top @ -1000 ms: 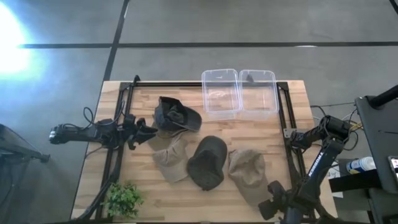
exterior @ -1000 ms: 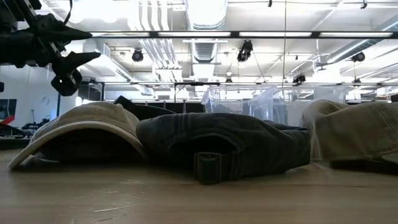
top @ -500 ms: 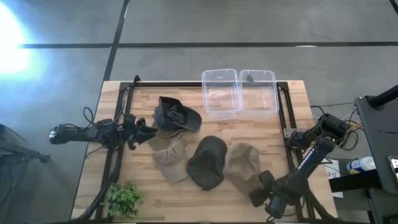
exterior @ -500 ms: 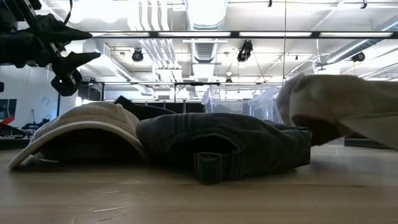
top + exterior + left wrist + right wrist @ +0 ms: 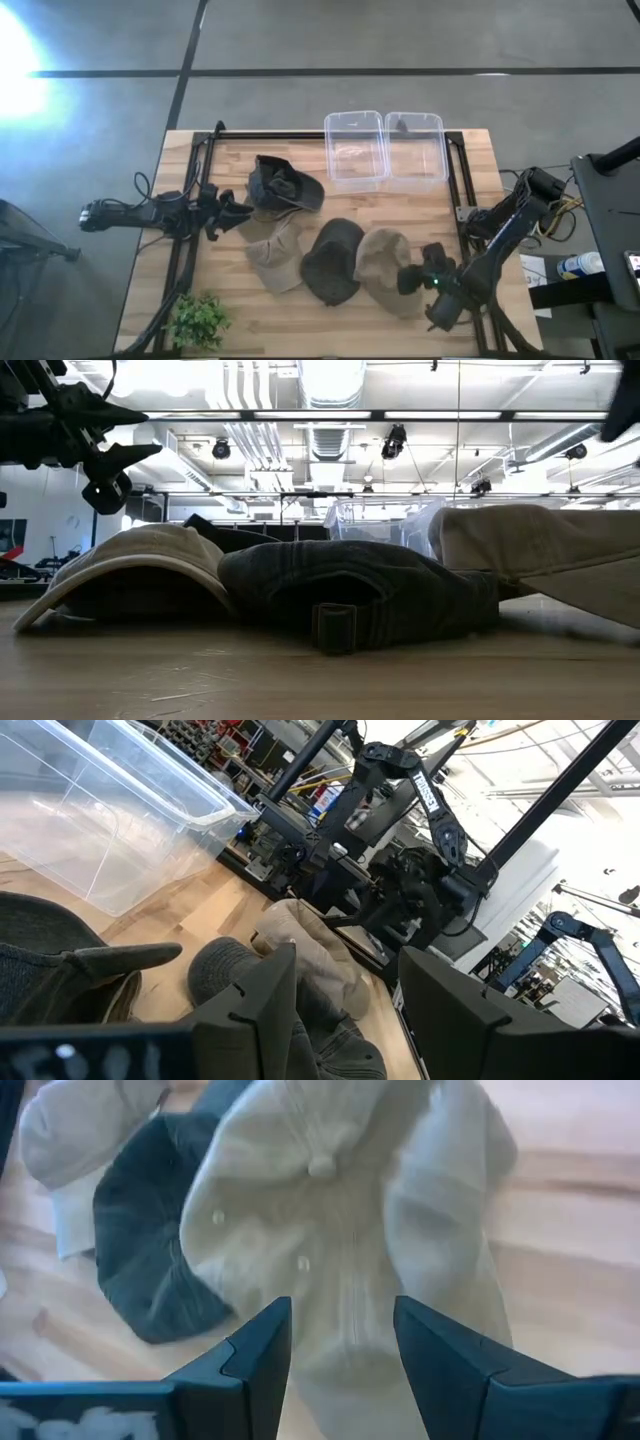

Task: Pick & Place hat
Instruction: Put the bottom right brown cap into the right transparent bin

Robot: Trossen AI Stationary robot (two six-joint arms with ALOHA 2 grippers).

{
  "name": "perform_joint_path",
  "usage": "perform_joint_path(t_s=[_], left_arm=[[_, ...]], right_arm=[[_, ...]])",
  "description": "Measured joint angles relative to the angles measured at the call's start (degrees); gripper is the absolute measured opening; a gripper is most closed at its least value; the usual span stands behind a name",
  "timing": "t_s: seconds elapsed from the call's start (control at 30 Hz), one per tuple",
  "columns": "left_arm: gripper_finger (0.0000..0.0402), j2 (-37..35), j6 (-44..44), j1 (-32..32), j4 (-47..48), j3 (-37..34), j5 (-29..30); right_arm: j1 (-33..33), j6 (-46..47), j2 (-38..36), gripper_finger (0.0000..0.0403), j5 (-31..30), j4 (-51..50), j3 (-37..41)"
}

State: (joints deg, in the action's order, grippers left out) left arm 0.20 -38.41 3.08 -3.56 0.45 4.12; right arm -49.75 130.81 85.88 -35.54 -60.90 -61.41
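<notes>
Several hats lie on the wooden table. A tan hat is at the near right, with its crown and top button showing in the right wrist view. An olive hat rests against its left side. Another tan hat lies farther left, and a dark hat lies farther back. My right gripper is open at the right tan hat's right side, its fingers above the crown. My left gripper is open and hovers beside the dark hat. My right gripper stands open over the right tan hat's crown, coming slantwise from the table's near right. Its fingers are clear of the fabric. The hat rests on the table.
Two clear plastic bins stand at the far edge. A small green plant sits at the near left corner. Black frame rails run along the table's sides. Bare wood lies in front of the hats.
My right arm swung from the near right corner toward the far edge and the left, over the right tan hat. That hat rose briefly, changed shape and slid a little left against the olive hat. My left arm kept still.
</notes>
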Motion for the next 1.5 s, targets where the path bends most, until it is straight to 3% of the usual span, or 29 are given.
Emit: perform_joint_path(t_s=[0.17, 0.33, 0.47, 0.57, 0.67, 0.8, 0.9, 1.07, 1.3, 1.5], left_arm=[[0.0172, 0.0, 0.0, 0.0, 0.0, 0.0, 0.0], [0.0172, 0.0, 0.0, 0.0, 0.0, 0.0, 0.0], [0.0172, 0.0, 0.0, 0.0, 0.0, 0.0, 0.0], [0.0172, 0.0, 0.0, 0.0, 0.0, 0.0, 0.0], [0.0172, 0.0, 0.0, 0.0, 0.0, 0.0, 0.0], [0.0172, 0.0, 0.0, 0.0, 0.0, 0.0, 0.0], [0.0172, 0.0, 0.0, 0.0, 0.0, 0.0, 0.0], [0.0172, 0.0, 0.0, 0.0, 0.0, 0.0, 0.0], [0.0172, 0.0, 0.0, 0.0, 0.1, 0.0, 0.0], [0.0172, 0.0, 0.0, 0.0, 0.2, 0.0, 0.0]], right_arm=[[7.3, -7.0, -1.2, 0.0173, 8.5, -6.3, 0.7], [13.5, -9.5, -4.4, 0.0173, 7.3, -13.1, 1.3], [17.9, -20.1, -10.1, 0.0173, 8.2, -8.7, 3.3], [20.9, -26.2, -14.8, 0.0173, 15.0, -3.6, 5.8], [22.1, -24.1, -18.8, 0.0173, 23.8, 0.5, 9.2], [18.7, -22.7, -21.7, 0.0173, 26.6, 8.5, 13.0], [16.4, -23.0, -22.2, 0.0173, 29.2, 20.6, 16.3], [12.7, -15.1, -20.3, 0.0173, 32.6, 38.0, 22.2], [5.5, -9.3, -15.0, 0.0173, 32.9, 42.6, 24.5], [0.9, -7.6, -10.4, 0.0173, 39.4, 48.1, 23.8]])
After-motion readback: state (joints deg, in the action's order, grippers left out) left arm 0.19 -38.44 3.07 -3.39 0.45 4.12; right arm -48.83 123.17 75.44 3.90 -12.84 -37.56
